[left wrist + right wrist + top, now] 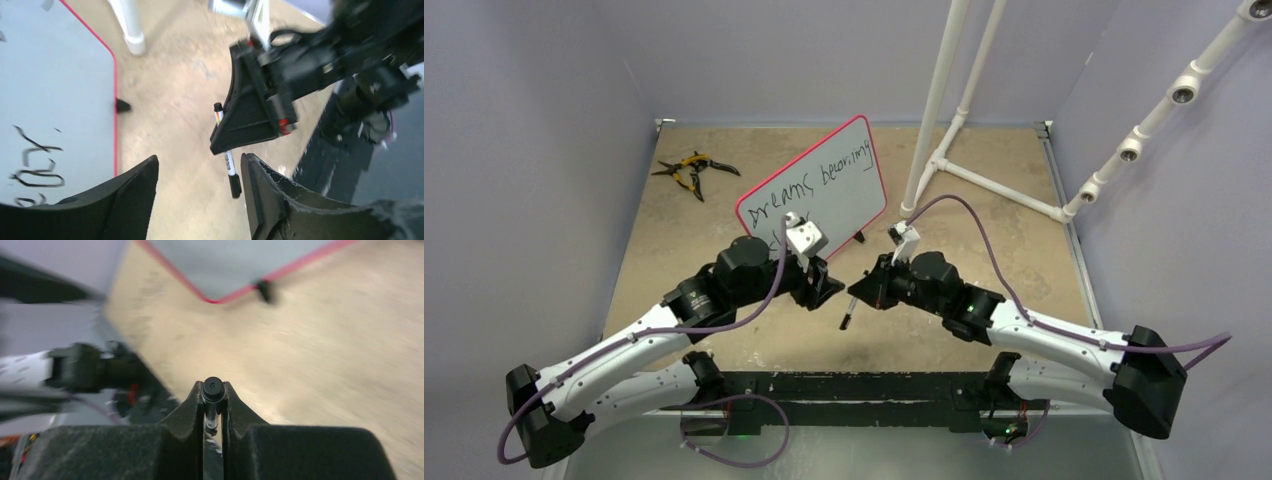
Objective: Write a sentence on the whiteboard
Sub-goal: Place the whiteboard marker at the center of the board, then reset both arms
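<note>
Whiteboard (824, 190) stands mid-tabletop (1014, 240), face toward the arms. Sentence (829, 175) reads "Dreams becoming"; its lower line is partly hidden behind the left arm. Left tool (199, 162): fingers wide apart, empty, just before the board's lower edge. Right tool (213, 392): clamped on black marker (231, 169), clear of the board. Pliers (692, 172) far left. White pipe frame (944, 110) right of the board.

Light falls softly and evenly from above onto my table (994, 200), bright enough with no hard glare. The overhead view is sharp, with only faint shadows under my arms. From the left wrist, my left fingers (125, 200) look fairly crisp. The whiteboard (55, 75) to their left is soft, and my right arm (320, 55) beyond them smears. From the right wrist, the marker (213, 388) pinched between my right fingers (187, 410) is sharp, while everything past them streaks with motion blur.
</note>
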